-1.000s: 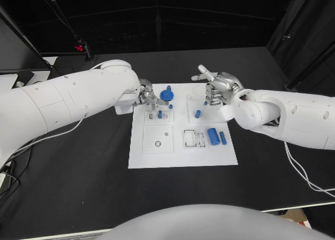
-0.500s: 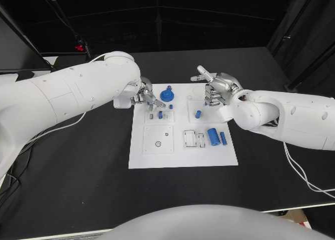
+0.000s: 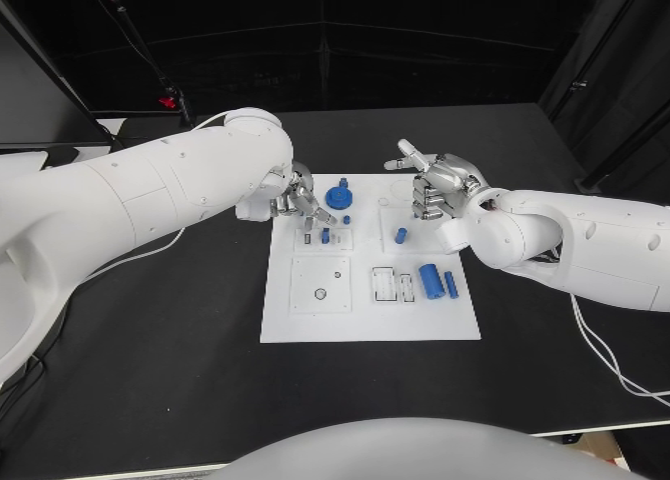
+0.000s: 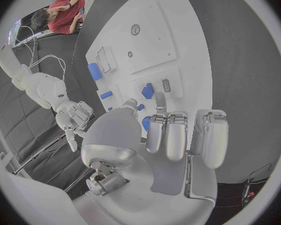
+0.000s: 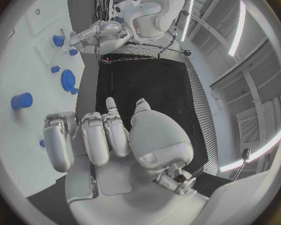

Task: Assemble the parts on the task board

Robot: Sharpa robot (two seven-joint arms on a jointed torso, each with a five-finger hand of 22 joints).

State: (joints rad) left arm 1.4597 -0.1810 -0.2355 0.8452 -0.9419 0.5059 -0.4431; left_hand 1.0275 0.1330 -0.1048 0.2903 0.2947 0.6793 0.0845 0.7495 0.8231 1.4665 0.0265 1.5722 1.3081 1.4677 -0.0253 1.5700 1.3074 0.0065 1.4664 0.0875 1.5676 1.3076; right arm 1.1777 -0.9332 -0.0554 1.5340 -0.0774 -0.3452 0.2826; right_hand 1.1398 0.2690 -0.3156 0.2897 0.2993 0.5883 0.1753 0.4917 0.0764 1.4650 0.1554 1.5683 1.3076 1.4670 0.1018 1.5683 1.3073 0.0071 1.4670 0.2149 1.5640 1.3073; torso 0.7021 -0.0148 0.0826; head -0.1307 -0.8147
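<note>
Since a second ago the big white left arm has swung further across the near side of the table, though its silver left hand (image 3: 295, 195) stays at the far left corner of the flat white task board (image 3: 364, 325); the whole scene has also slid a little, which looks like the camera shifting and not the parts. That hand's fingers are curled down over the board, close to a small blue peg (image 3: 324, 236) standing in a shallow recess; whether they touch it I cannot tell, and they seem to hold nothing. Just beside it, at the board's far edge, stands a blue toothed gear wheel on a post (image 3: 337, 192). The silver right hand (image 3: 439, 184) hovers over the far right corner, one finger stretched out, the others bent inward, with nothing in them as far as I can see. Near it a short blue stub (image 3: 400, 236) stands upright on the board. Toward the near right, a fat blue cylinder (image 3: 429, 279) lies beside a thin blue pin (image 3: 451, 284), next to an outlined rectangular slot (image 3: 381, 282).
</note>
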